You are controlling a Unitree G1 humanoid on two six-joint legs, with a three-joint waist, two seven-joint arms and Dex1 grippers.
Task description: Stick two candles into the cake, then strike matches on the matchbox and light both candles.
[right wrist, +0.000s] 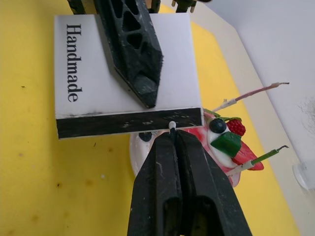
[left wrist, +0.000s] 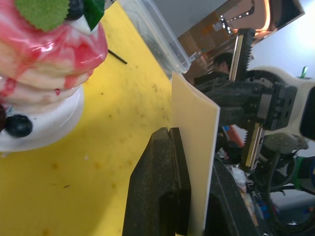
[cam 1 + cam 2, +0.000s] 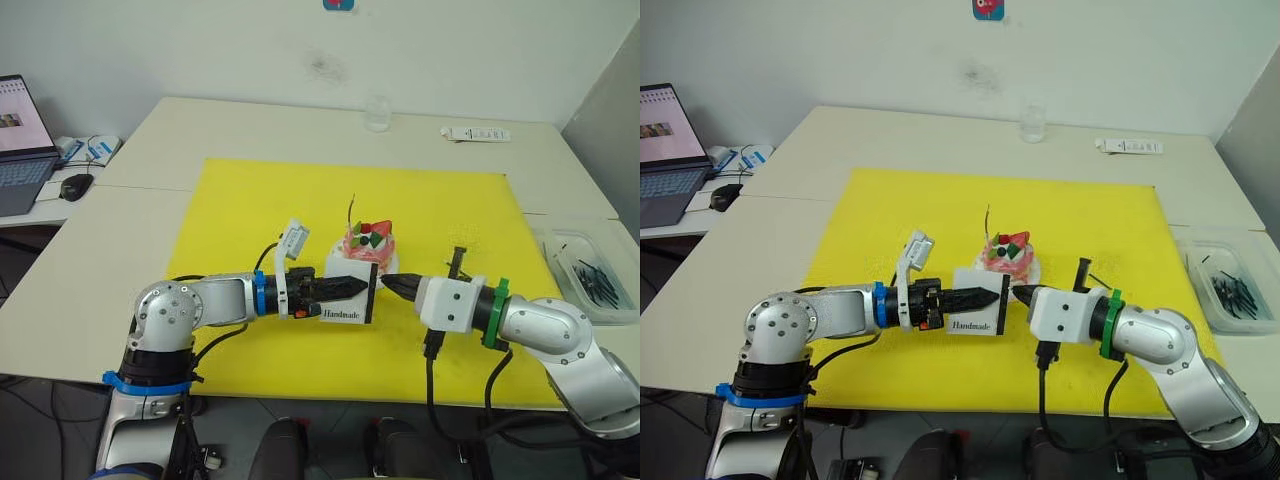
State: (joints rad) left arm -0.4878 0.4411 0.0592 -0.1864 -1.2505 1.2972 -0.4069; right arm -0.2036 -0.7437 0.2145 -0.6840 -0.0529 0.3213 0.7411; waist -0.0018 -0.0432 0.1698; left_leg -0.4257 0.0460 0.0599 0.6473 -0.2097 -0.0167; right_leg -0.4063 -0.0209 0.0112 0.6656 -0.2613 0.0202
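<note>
My left gripper (image 3: 360,287) is shut on the matchbox (image 3: 348,300), a white box printed "Handmade", and holds it upright just in front of the cake (image 3: 370,243). The box's black strip (image 1: 128,123) faces my right gripper (image 3: 392,286). That gripper is shut on a match, whose pale head (image 1: 172,125) touches the strip. The pink cake stands on a small white plate (image 2: 44,128), and two candles (image 1: 251,93) (image 1: 261,158) are stuck in its top.
Everything rests on a yellow mat (image 3: 250,200) over pale tables. At the right edge stands a clear bin (image 3: 590,270) holding dark sticks. A short dark stick (image 2: 117,56) lies on the mat. A glass (image 3: 376,113) and a white strip (image 3: 476,133) sit far back, a laptop (image 3: 20,140) far left.
</note>
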